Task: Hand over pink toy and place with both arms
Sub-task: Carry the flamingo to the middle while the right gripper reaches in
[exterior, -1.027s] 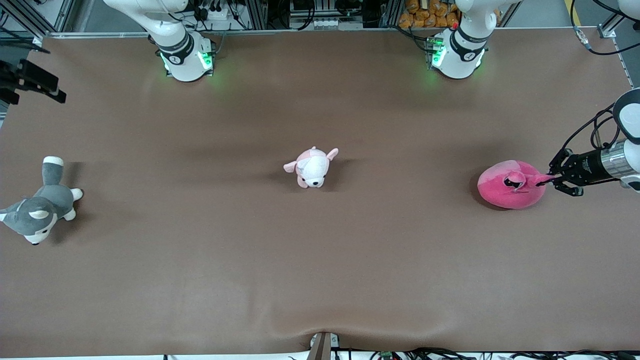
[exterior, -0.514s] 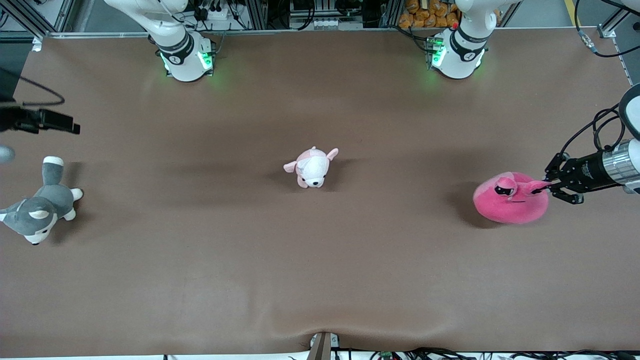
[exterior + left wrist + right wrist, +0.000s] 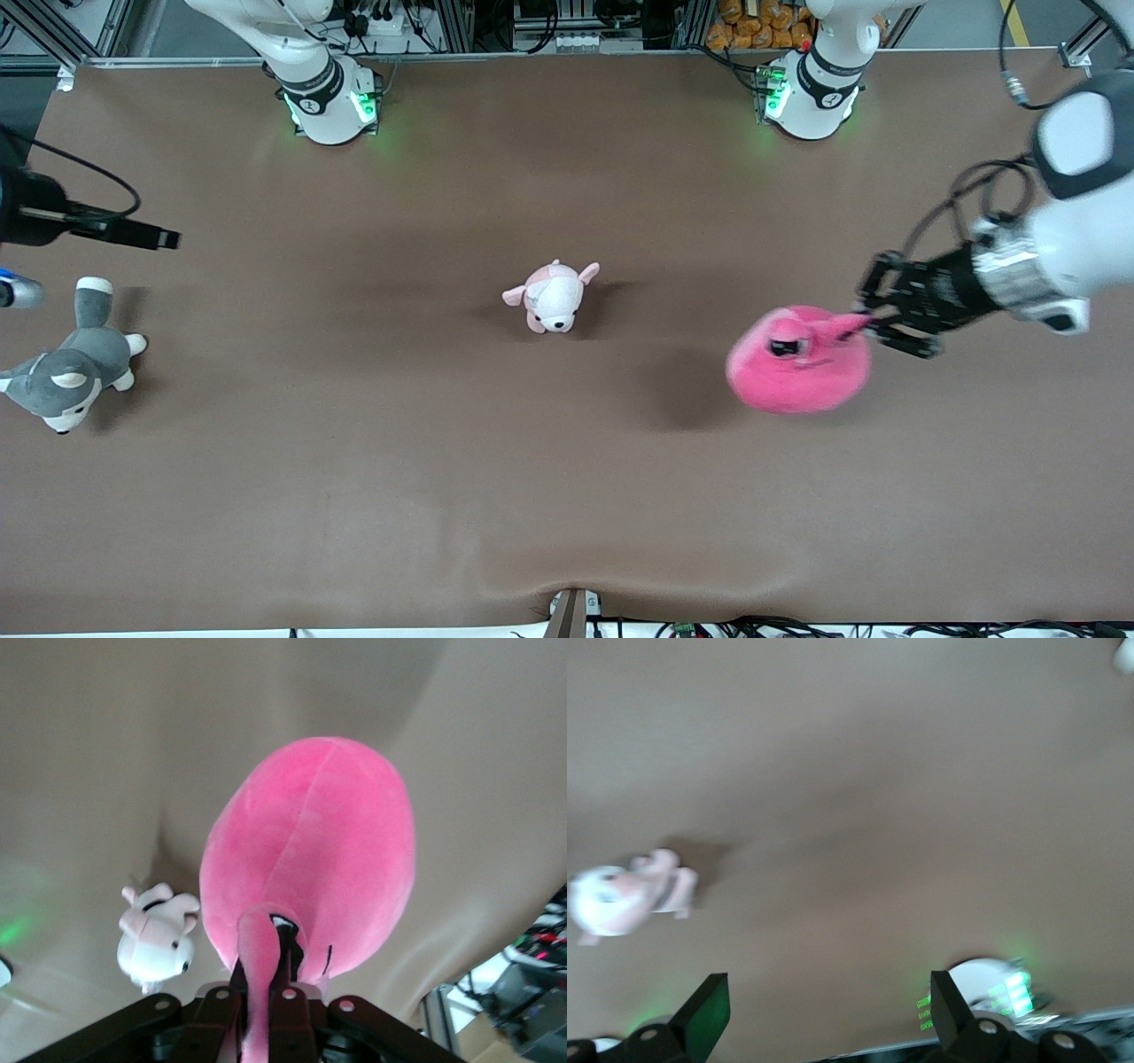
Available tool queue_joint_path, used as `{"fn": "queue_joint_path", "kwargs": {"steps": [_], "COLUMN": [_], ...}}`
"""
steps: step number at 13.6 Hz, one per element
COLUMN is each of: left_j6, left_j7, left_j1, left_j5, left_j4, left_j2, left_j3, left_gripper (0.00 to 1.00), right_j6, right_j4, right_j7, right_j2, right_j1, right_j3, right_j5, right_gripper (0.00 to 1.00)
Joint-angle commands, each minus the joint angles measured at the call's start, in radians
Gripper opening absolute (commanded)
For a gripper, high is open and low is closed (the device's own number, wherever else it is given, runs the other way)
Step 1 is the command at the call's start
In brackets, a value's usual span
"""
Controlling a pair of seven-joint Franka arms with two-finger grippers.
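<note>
The pink toy [image 3: 797, 361] hangs off the table in my left gripper [image 3: 870, 324], which is shut on a thin pink limb of it. Its shadow falls on the mat below, between the puppy plush and the left arm's end. In the left wrist view the pink toy [image 3: 310, 859] fills the middle and the limb runs down between my left gripper's [image 3: 264, 997] closed fingers. My right gripper [image 3: 166, 237] is over the right arm's end of the table, above the mat beside the husky. In the right wrist view it [image 3: 828, 1010] is open and empty.
A pale pink-and-white puppy plush [image 3: 554, 297] lies at the table's middle; it also shows in the left wrist view [image 3: 158, 941] and the right wrist view [image 3: 627, 896]. A grey-and-white husky plush [image 3: 66, 372] lies at the right arm's end. Brown mat [image 3: 443, 461] covers the table.
My left gripper has lifted the pink toy off the mat and carried it toward the table's middle. My right gripper has come in from the table's edge toward the middle.
</note>
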Motion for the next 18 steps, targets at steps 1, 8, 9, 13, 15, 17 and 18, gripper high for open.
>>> {"fn": "queue_joint_path", "kwargs": {"steps": [1, 8, 9, 13, 15, 17, 18], "left_j6": [-0.004, 0.133, 0.147, 0.197, 0.231, 0.245, 0.246], "left_j7": [-0.083, -0.276, -0.303, -0.382, -0.416, -0.431, -0.431], "left_j1": [-0.09, -0.323, -0.357, -0.426, -0.466, -0.474, -0.477], "left_j5": [-0.016, -0.047, -0.046, -0.047, -0.047, -0.047, -0.047], "left_j4": [0.097, 0.171, 0.171, 0.174, 0.176, 0.176, 0.176], "left_j2": [0.043, 0.08, 0.08, 0.077, 0.08, 0.085, 0.088], "left_j3": [0.0, 0.0, 0.001, -0.002, 0.001, 0.001, 0.001], "left_gripper": [0.0, 0.0, 0.0, 0.0, 0.0, 0.0, 0.0], "right_j6": [-0.02, 0.053, 0.105, 0.318, 0.444, 0.503, 0.514], "right_j4": [0.018, 0.019, 0.019, 0.019, 0.019, 0.019, 0.019], "right_j7": [0.207, 0.965, 1.048, 1.295, 1.426, 1.487, 1.494], "right_j2": [0.012, 0.022, 0.025, 0.071, 0.091, 0.102, 0.107], "right_j1": [0.014, 0.258, 0.301, 0.442, 0.481, 0.499, 0.505], "right_j3": [0.0, 0.0, 0.0, -0.002, -0.002, -0.002, -0.002], "right_j5": [0.118, 0.274, 0.274, 0.259, 0.254, 0.244, 0.241], "right_gripper": [1.0, 1.0, 1.0, 1.0, 1.0, 1.0, 1.0]}}
